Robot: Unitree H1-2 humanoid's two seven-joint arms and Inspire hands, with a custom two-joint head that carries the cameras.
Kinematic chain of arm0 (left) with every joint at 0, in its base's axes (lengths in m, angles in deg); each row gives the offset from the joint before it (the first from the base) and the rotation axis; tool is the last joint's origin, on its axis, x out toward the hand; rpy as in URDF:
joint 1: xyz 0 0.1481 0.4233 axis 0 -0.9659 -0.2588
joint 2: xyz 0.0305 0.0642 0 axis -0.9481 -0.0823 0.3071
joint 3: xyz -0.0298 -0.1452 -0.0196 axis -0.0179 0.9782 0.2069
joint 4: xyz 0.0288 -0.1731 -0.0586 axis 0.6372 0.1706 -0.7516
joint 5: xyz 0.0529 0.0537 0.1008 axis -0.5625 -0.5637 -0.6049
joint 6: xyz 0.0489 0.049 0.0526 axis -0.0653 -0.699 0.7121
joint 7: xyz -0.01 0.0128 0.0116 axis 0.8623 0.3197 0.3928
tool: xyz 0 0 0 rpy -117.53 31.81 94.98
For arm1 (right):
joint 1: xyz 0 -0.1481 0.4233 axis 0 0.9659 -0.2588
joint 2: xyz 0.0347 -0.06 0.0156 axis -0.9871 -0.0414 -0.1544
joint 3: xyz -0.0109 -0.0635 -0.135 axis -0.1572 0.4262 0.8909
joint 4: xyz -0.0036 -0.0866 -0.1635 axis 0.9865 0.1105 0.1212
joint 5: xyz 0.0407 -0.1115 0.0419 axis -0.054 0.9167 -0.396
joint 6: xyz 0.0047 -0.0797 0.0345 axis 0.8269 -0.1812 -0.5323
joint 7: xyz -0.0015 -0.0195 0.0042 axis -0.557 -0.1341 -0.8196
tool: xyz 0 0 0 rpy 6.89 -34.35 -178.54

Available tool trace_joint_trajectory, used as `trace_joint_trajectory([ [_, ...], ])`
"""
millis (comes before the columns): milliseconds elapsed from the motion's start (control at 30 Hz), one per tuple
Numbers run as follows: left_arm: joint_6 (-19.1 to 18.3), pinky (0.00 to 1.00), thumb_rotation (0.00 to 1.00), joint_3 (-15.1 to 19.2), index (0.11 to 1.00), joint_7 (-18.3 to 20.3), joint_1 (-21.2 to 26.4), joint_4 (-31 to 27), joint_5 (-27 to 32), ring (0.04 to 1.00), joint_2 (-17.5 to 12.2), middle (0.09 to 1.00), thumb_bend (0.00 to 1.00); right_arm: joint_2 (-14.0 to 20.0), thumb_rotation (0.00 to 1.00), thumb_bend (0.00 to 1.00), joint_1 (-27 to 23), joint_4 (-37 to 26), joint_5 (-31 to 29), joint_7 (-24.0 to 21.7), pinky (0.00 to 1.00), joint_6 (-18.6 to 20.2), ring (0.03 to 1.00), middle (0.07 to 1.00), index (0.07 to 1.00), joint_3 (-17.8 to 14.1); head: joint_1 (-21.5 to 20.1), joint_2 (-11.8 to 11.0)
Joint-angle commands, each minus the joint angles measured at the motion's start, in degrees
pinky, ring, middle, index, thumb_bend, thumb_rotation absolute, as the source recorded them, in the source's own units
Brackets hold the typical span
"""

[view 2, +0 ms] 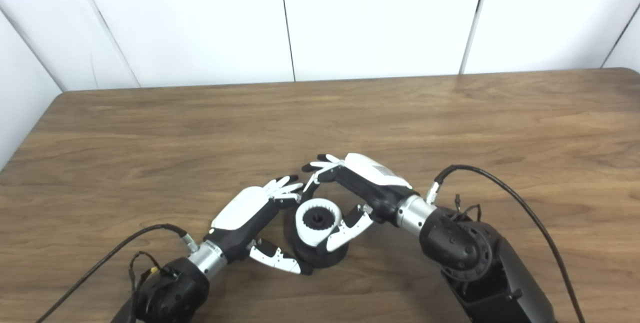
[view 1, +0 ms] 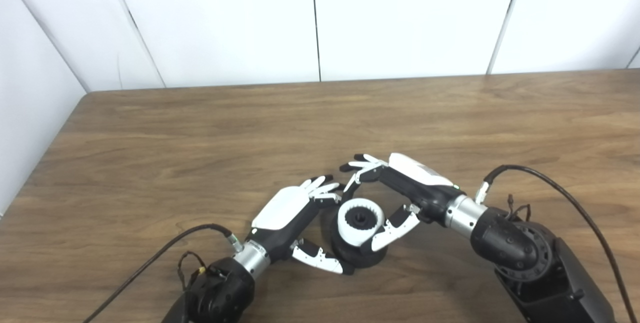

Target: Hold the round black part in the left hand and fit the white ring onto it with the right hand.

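Right now the white ring (view 1: 360,223) sits on top of the round black part (view 1: 357,253), at about six o'clock on the wooden table (view 1: 200,133), close to the near edge. I cannot tell whether it is seated fully down or only resting on the black hub that shows through its middle.

I judge both pieces to be stiff moulded plastic, light and not fragile. The ring's smooth outer wall looks a bit slippery, and it has teeth inside, so I would take it by the outer wall from opposite sides. The black part I would take low, by its wide base.

My right hand (view 1: 400,193) arches over the ring from three o'clock, thumb touching its wall at four o'clock, fingers curled past twelve o'clock; whether those fingers press the ring is hidden, so I cannot call its hold. My left hand (view 1: 300,218) comes in from nine o'clock, thumb on the black base at seven o'clock, fingers open at the upper left, not holding it.

I count one ring, one black part, two hands.
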Motion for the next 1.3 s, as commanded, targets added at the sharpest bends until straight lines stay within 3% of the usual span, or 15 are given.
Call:
trace_joint_trajectory([
  [0,-0.7,1.00,0.34,-0.7,0.665,1.2,0.6,-0.6,-1.7,1.000,0.1,0.919,0.86,-0.2,0.15,0.53,-2.1,-1.1,0.4,1.0,1.00,-1.6,1.000,0.905,0.488,-0.3,0.1,0.1],
  [467,-1.1,1.00,0.36,-0.7,0.667,1.3,0.7,-1.0,-1.4,1.000,0.0,0.917,0.86,0.5,0.15,0.52,-2.1,-0.3,1.4,0.7,1.00,-2.0,1.000,0.911,0.493,-0.1,0.2,0.5],
  [500,-1.1,1.00,0.36,-0.7,0.666,1.3,0.7,-1.1,-1.4,1.000,0.0,0.918,0.86,0.5,0.21,0.74,-2.1,-0.2,1.3,0.8,1.00,-2.1,1.000,0.910,0.558,-0.2,0.2,0.5],
  [533,-1.2,1.00,0.36,-0.7,0.666,1.3,0.6,-1.1,-1.4,1.000,0.0,0.918,0.86,0.6,0.24,0.85,-2.1,-0.1,1.1,0.7,1.00,-2.1,1.000,0.909,0.591,-0.4,0.2,0.5],
  [567,-1.2,1.00,0.37,-0.7,0.664,1.4,0.6,-1.1,-1.5,1.000,0.0,0.918,0.86,0.6,0.27,0.93,-2.0,0.0,0.9,0.6,1.00,-2.0,1.000,0.909,0.632,-0.6,0.3,0.5],
  [633,-1.3,1.00,0.36,-0.7,0.664,1.4,0.6,-1.2,-1.5,0.999,0.0,0.916,0.87,0.7,0.30,0.99,-2.0,0.1,0.6,0.6,1.00,-1.9,1.000,0.909,0.673,-0.9,0.3,0.5],
  [867,-1.5,1.00,0.36,-0.7,0.674,1.3,0.2,-1.5,-1.7,0.988,-0.1,0.899,0.91,1.0,0.35,1.00,-1.8,0.5,0.0,0.6,0.98,-1.7,0.998,0.910,0.703,-1.5,0.4,0.6],
  [1267,-1.6,1.00,0.38,0.3,0.733,1.7,-0.2,-1.5,0.1,0.974,-0.4,0.883,1.00,0.7,0.34,1.00,-1.3,1.9,-1.7,1.2,0.97,-2.1,1.000,0.909,0.655,-2.7,0.4,0.7],
])
